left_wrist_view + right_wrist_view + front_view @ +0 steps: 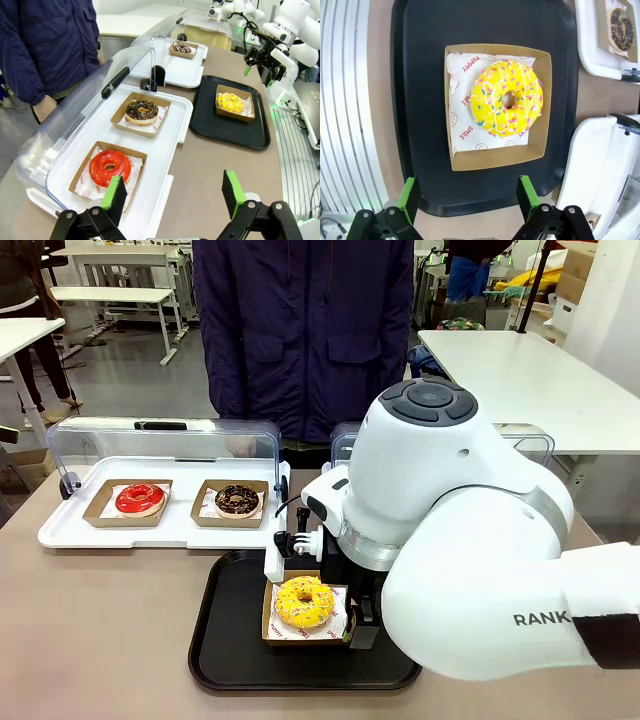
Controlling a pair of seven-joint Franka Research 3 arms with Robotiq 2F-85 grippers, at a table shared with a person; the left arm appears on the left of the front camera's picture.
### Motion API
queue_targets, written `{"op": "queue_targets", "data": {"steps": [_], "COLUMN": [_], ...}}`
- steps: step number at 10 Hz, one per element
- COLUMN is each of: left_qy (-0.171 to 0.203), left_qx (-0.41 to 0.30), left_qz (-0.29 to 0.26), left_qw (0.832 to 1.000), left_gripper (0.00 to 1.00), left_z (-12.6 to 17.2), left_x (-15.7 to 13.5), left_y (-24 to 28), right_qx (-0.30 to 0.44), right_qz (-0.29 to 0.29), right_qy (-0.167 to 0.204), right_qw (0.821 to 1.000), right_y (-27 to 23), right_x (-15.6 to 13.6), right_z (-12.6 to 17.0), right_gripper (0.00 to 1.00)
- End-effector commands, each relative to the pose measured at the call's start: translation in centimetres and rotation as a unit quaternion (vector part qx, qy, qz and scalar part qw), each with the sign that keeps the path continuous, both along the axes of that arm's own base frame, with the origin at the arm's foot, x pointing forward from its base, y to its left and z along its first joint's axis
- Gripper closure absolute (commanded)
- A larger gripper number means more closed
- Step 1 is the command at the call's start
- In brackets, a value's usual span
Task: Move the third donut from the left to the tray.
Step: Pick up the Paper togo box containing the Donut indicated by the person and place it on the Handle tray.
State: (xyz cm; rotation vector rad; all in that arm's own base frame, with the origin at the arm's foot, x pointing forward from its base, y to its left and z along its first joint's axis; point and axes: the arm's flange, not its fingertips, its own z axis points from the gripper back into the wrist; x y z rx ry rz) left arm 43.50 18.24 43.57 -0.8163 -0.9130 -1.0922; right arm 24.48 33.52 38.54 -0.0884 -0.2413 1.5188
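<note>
Right gripper (pixel 467 202) hangs open above yellow donut (pixel 506 99), holder seated on black tray (pixel 420 75). Risk: my fingers (pixel 409 197) could clip the cardboard edge and drag it.

The table (pixel 100 620) was a plain brown surface. Three things lay directly on it. The black tray (pixel 225 640) sat near the robot's edge, around the middle. A white tray (pixel 70 530) with its clear lid (pixel 110 445) raised lay at the far left, just beside the black tray's far-left corner. A second white tray (pixel 187 72) lay farther right along the far side, close to the black tray's far edge (pixel 225 80). The table's bare brown top showed between the trays (pixel 192 160).
</note>
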Motion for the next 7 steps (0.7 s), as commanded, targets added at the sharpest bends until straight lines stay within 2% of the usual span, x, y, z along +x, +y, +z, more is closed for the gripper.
{"op": "queue_targets", "data": {"steps": [1, 7], "left_qy": [-0.004, -0.004], "left_qx": [0.0, 0.0], "left_qz": [-0.002, -0.002], "left_qw": [1.0, 1.0], "left_gripper": [0.0, 0.0], "left_z": [0.16, 0.16], "left_x": [-0.07, -0.07], "left_y": [-0.11, -0.11], "right_qx": [0.006, 0.006], "right_qz": [-0.004, -0.004], "right_qy": [-0.007, -0.007], "right_qw": [1.0, 1.0], "right_y": [0.62, 0.62], "right_x": [0.1, 0.1], "right_z": [-0.79, -0.79], "right_gripper": [0.0, 0.0]}}
